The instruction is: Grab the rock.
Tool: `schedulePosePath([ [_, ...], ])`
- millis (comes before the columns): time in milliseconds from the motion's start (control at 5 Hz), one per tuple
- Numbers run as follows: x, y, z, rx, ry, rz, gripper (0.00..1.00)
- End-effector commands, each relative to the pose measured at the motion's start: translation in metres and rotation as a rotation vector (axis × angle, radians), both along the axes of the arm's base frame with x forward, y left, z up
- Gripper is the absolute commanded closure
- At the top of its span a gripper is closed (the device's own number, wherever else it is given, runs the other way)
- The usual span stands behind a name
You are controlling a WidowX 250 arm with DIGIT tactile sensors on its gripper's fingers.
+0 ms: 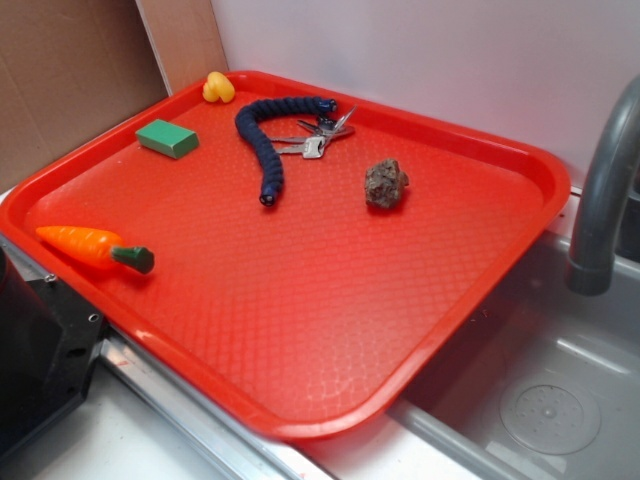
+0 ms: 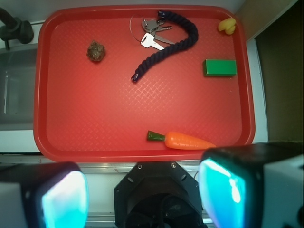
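hovering off tray [image 2: 47, 85] | fingers [image 2: 64, 199] apart | rock [image 2: 96, 51] untouched

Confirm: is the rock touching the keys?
No. In the exterior view the rock sits alone on the red tray, clearly apart from the keys.

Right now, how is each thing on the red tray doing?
rock: lying loose, untouched
gripper: open, holding nothing, off the tray's near edge
keys: lying flat, joined to the rope
rope: lying curved
green block: lying flat
toy carrot: on its side
yellow toy: in the far corner
red tray: flat, partly over the sink
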State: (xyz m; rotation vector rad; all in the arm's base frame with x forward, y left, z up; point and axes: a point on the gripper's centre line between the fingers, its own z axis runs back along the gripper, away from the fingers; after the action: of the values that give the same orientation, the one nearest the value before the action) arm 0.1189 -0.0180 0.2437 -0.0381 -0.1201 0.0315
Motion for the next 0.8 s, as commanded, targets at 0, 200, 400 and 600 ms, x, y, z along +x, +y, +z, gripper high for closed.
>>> schedulePosePath([
  [0, 0.000, 0.000, 0.000, 0.000, 0.000, 0.000, 0.00],
  [200, 0.044, -0.006, -0.040, 0.141, -0.016, -0.121, 0.00],
  [400, 0.089, -0.029, -0.066, 0.166, -0.061, -0.301, 0.00],
  [600, 0.125, -0.040, -0.095, 0.156, -0.114, -0.443, 0.00],
])
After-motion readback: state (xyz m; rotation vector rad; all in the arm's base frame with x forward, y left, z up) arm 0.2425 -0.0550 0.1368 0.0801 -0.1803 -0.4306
